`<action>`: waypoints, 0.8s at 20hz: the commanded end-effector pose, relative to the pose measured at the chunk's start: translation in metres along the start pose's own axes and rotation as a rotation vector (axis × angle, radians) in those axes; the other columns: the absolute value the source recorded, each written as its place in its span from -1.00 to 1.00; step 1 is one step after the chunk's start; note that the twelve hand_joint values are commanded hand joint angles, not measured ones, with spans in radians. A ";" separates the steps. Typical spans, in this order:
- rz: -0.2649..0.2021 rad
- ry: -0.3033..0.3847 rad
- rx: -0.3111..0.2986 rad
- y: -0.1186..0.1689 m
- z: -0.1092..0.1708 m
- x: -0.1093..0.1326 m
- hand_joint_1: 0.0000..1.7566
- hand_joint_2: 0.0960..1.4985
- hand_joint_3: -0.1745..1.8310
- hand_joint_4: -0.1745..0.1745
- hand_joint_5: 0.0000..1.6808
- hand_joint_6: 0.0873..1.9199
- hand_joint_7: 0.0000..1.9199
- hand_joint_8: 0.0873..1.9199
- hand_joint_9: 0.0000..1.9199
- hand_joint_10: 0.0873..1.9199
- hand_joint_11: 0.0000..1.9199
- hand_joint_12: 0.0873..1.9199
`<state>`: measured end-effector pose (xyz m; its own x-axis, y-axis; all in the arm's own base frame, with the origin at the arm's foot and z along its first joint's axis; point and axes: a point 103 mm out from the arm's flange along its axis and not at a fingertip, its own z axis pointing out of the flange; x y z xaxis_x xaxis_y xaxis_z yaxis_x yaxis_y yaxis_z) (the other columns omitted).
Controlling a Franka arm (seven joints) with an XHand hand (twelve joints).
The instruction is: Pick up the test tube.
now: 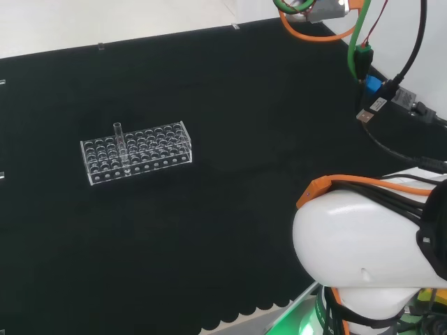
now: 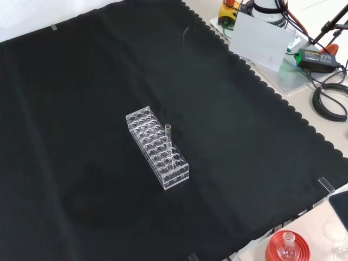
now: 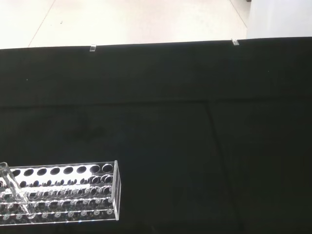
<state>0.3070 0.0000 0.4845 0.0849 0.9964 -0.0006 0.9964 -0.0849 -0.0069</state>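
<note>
A clear test tube (image 1: 119, 142) stands upright in a clear plastic rack (image 1: 137, 151) with many round holes, left of the cloth's middle in the head view. In the front view the test tube (image 2: 169, 143) rises from the rack (image 2: 156, 148) near its nearer end. The wrist view catches the test tube (image 3: 13, 191) and the rack (image 3: 63, 190) from a distance, with black cloth between.
White arm links (image 1: 370, 244) with orange and black cables bulk at the head view's lower right. A red ribbed stand with a small flask (image 2: 287, 247) sits off the cloth at the front view's bottom right. A power brick and cables (image 2: 321, 65) lie at its top right.
</note>
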 end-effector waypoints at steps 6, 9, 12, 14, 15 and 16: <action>0.143 -0.098 -0.053 -0.046 -0.033 -0.051 -0.30 -0.02 -0.32 -0.06 -0.71 -0.85 -0.80 -0.31 -0.87 -0.12 -1.00 0.40; 0.140 -0.096 -0.055 -0.046 -0.034 -0.052 -0.30 -0.01 -0.33 -0.06 -0.71 -0.86 -0.80 -0.31 -0.87 -0.12 -1.00 0.39; 0.137 -0.095 -0.054 -0.045 -0.034 -0.052 -0.30 -0.01 -0.33 -0.06 -0.70 -0.86 -0.80 -0.31 -0.87 -0.12 -1.00 0.39; 0.136 -0.094 -0.052 -0.045 -0.034 -0.052 -0.30 -0.01 -0.33 -0.06 -0.70 -0.86 -0.80 -0.31 -0.87 -0.12 -1.00 0.39; 0.136 -0.094 -0.054 -0.045 -0.034 -0.052 -0.30 -0.01 -0.33 -0.06 -0.70 -0.87 -0.80 -0.32 -0.87 -0.12 -1.00 0.39; 0.135 -0.092 -0.053 -0.045 -0.034 -0.052 -0.30 -0.01 -0.33 -0.06 -0.70 -0.87 -0.80 -0.32 -0.87 -0.12 -1.00 0.39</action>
<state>0.2684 -0.0353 0.5175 0.1776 0.9815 -0.0718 0.9831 -0.1736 0.0587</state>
